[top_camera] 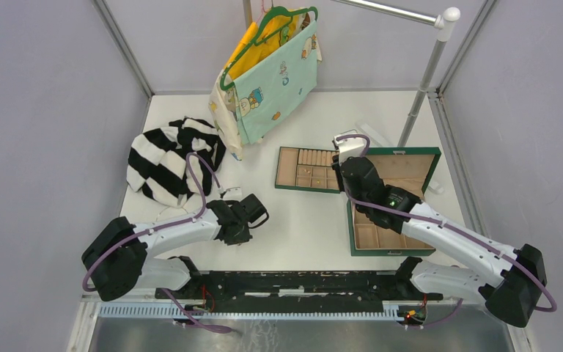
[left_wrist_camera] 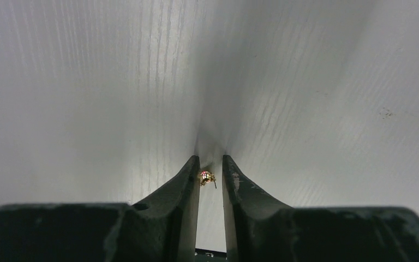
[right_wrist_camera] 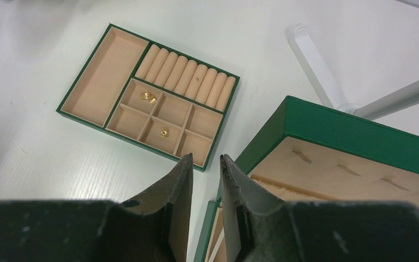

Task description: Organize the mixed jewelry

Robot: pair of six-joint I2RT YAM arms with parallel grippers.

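A tiny gold earring stud [left_wrist_camera: 206, 177] sits between the fingertips of my left gripper [left_wrist_camera: 211, 159], against the left finger, down at the white tabletop. The jaws are closed to a narrow slit around it. From above, the left gripper [top_camera: 256, 214] is at the table's near middle. A green tray with tan compartments [right_wrist_camera: 106, 71] holds three gold pieces [right_wrist_camera: 148, 97] [right_wrist_camera: 164, 132] in its small cells. My right gripper [right_wrist_camera: 205, 158] hovers raised between that tray [top_camera: 287, 167] and the open green box [top_camera: 392, 231], nearly shut and empty. No chain shows.
A black-and-white striped garment [top_camera: 165, 161] lies at the left. Children's clothes on a green hanger [top_camera: 271, 70] hang from a rail whose pole [top_camera: 421, 81] stands at the back right. The box's raised lid [right_wrist_camera: 349, 128] is beside my right fingers.
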